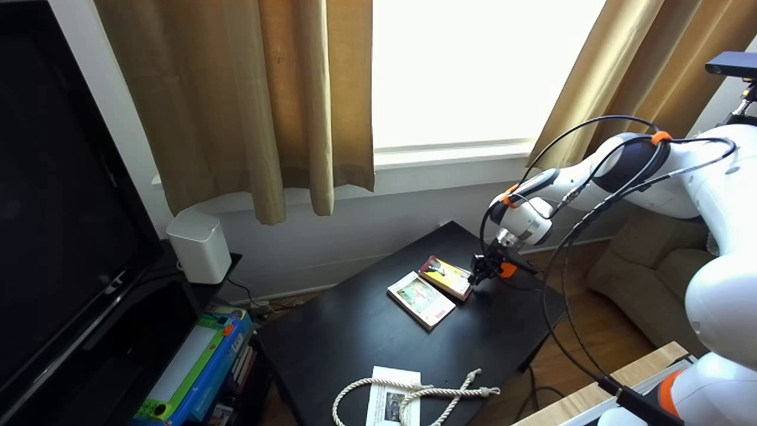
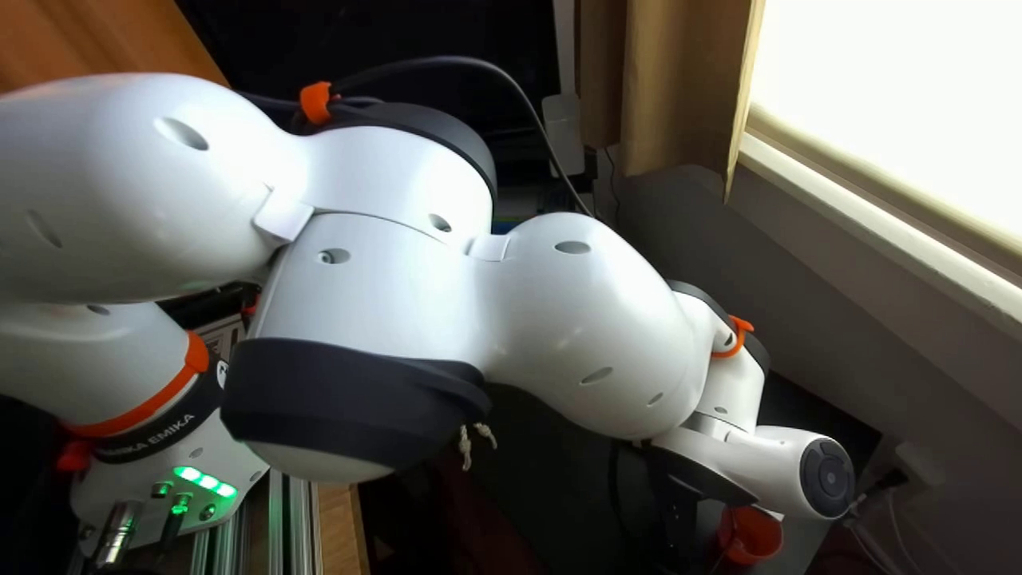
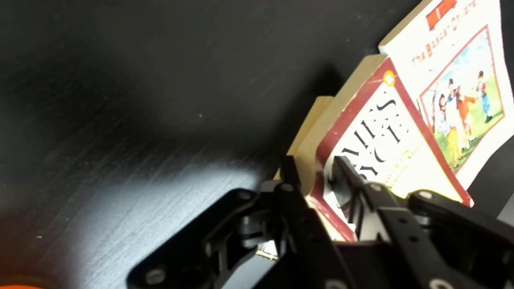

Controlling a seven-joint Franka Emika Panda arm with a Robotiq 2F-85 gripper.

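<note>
Closest to the wrist camera, the pincer [image 3: 315,163] stood at the edge of the red book [image 3: 389,144]. We saw its fingers [image 3: 290,172] on either side of that edge, one by the pages and one over the cover, with the red book between them; whether they squeezed it, we could not tell. Under the cover showed a tan edge [image 3: 313,114] (part of the same book or of another, we could not say). In an exterior view, the red book lay on the black counter [image 1: 337,337], with the white book [image 1: 421,300] just beside it, both covers facing up. Well apart from them, we found a rope [image 1: 461,392] looped over a paper [image 1: 390,407] on the counter. Off one end of the counter, we spotted a white box [image 1: 200,248] by the TV [image 1: 65,195] and a bright toy [image 1: 189,361] below. Curtains [image 1: 236,106] hung at both sides of a window [image 1: 467,71], and we noticed a sofa [image 1: 627,275] past the counter. In an exterior view, the arm [image 2: 375,279] hid much of the counter from us.
</note>
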